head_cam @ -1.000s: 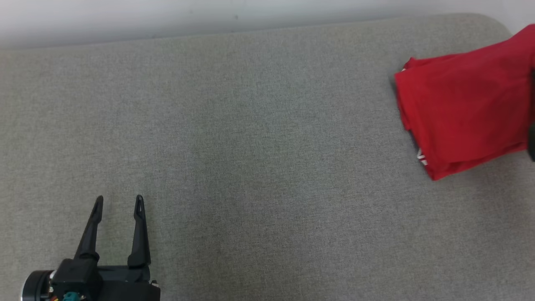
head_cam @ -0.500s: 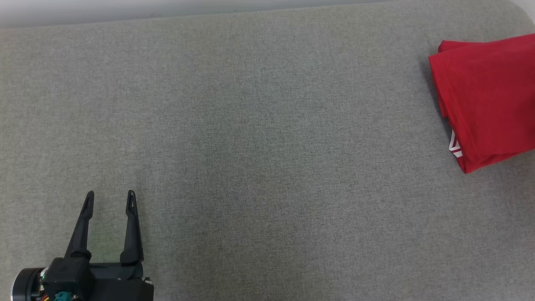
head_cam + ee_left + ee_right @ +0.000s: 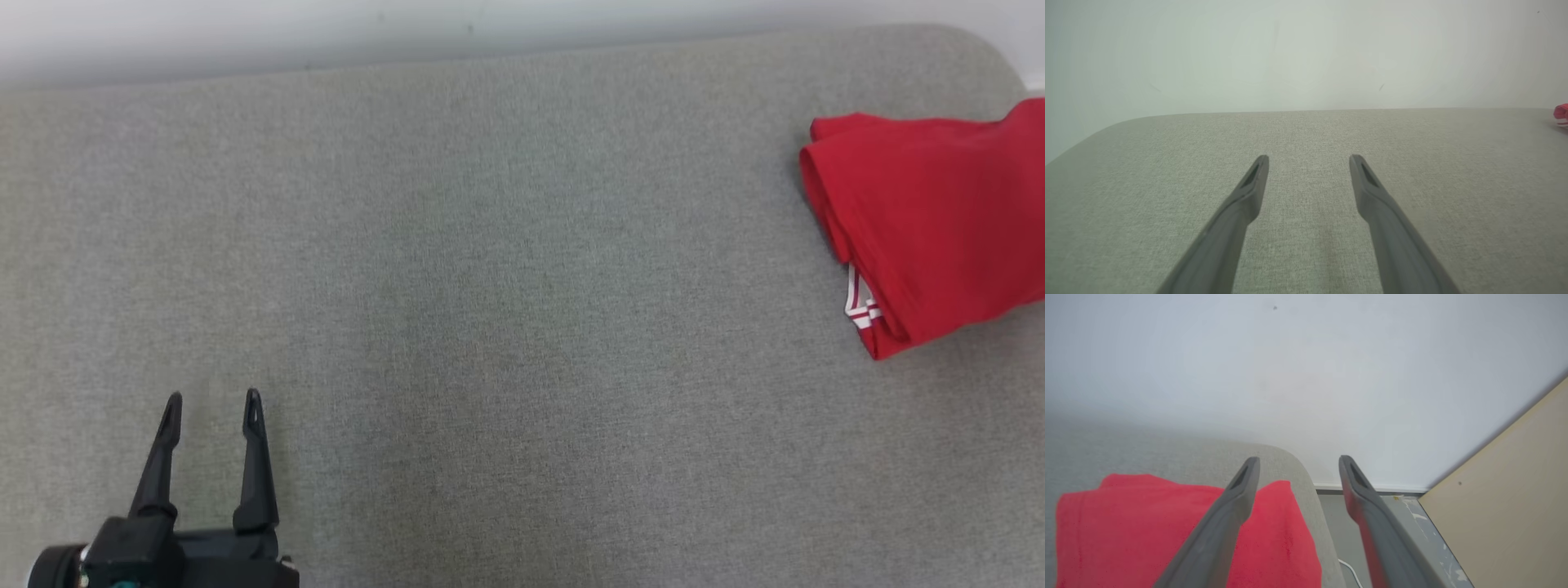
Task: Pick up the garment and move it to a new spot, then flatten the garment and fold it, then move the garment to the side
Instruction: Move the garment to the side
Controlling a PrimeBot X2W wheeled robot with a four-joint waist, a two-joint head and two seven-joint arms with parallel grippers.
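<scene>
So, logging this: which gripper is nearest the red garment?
The right gripper: the garment lies just under its fingers, while the left gripper hangs far across the grey cushion.

Bare indoor test room, more likely a robotics lab than a home. A broad pad (image 3: 490, 286) upholstered in grey woven fabric, its corner rounded at 1 o'clock in the head view, forms the work surface; the garment (image 3: 931, 220) lies folded at its 3 o'clock edge. Behind stands a plain white wall (image 3: 1306, 367). Right wrist view, 5 o'clock: white skirting (image 3: 1392, 486), paint-flecked grey floor (image 3: 1333, 526), loose white cable (image 3: 1347, 565); 4 o'clock: beige panel (image 3: 1515, 498).
</scene>
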